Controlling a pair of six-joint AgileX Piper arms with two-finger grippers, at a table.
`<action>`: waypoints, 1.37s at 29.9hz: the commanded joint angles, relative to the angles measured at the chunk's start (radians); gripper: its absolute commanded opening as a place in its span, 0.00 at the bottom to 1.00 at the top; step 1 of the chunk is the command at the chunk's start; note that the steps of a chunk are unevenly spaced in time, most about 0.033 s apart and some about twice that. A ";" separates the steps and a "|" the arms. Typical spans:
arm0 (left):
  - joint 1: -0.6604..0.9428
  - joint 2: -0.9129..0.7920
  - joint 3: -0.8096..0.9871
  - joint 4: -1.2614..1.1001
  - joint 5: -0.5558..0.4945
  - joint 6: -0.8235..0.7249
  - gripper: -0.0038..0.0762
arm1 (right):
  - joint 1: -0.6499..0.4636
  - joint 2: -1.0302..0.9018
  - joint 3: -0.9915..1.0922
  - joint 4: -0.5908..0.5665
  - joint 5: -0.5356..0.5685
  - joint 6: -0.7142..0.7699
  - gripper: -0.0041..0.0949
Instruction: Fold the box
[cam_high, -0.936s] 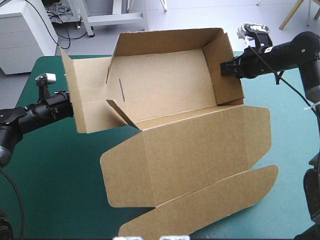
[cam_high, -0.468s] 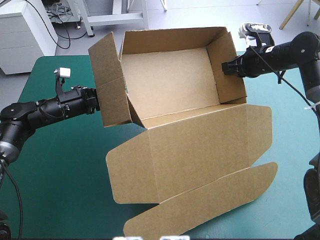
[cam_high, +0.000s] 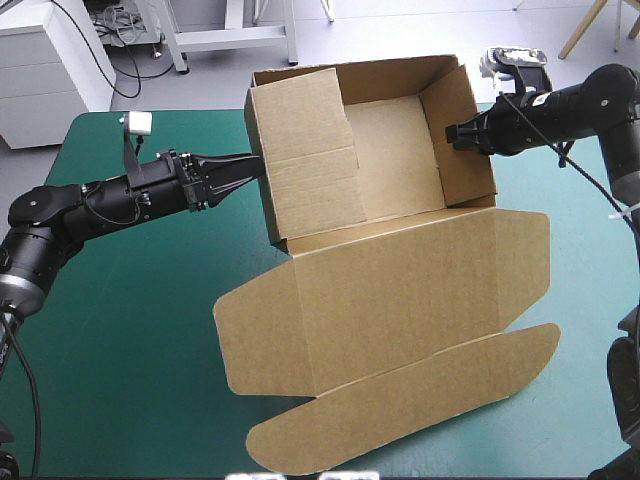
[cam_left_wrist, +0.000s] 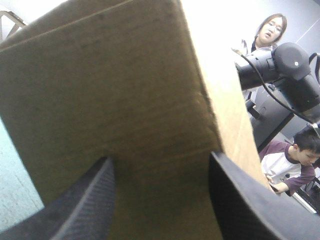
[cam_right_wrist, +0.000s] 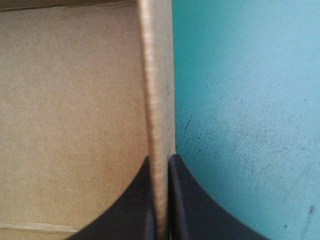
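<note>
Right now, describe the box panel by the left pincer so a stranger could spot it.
On the teal-green table, the brown box is an open tray by the far edge, lid flat in front. The panel stands at the tray's left end, at the left pincer. Unlike the upright right wall, it leans in over the tray, creased across.

Brown box (cam_high: 400, 290) tray, lid flat, left hand (cam_high: 252, 166) touching one wall, right hand (cam_high: 452, 132) at opposite wall
</note>
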 joint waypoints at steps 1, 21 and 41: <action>-0.015 -0.031 -0.041 -0.074 0.009 -0.005 0.60 | -0.005 -0.054 -0.030 0.057 -0.050 0.016 0.02; -0.090 -0.031 -0.277 0.369 -0.157 -0.312 0.67 | 0.007 -0.043 -0.030 0.059 -0.088 0.105 0.03; -0.331 0.175 -0.604 1.174 -0.066 -0.849 0.62 | 0.129 0.032 -0.030 -0.092 -0.163 0.288 0.03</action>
